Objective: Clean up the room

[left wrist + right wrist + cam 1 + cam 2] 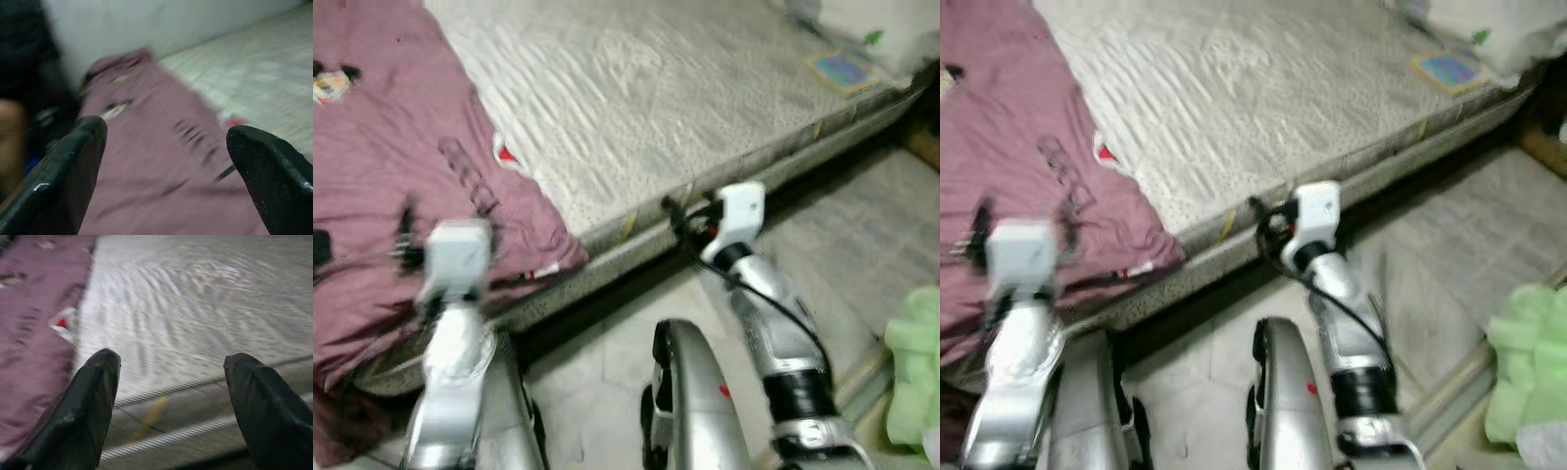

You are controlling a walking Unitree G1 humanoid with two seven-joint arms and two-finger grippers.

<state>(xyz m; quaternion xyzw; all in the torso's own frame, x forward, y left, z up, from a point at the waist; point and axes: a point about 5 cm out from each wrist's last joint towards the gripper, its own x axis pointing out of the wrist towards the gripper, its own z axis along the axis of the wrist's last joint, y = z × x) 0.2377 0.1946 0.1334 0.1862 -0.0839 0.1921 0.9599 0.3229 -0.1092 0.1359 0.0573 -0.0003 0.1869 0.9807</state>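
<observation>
Both claws raised at the bed's edge, nothing in hand yet.

You have the left claw spread wide and empty, aimed along the maroon blanket that lies crumpled over the left part of the mattress and hangs off its near edge; that reads as the thing you are lining up to tidy, since the arm sits right above its drooping corner. Your right claw is likewise released and holds nothing, pointed at the bare mattress edge just beside the blanket, probably kept level there to be ready for a second corner. A small colourful book rests near the far right edge of the mattress, and a light green cloth lies on the floor to your right, both well apart from either claw.
</observation>
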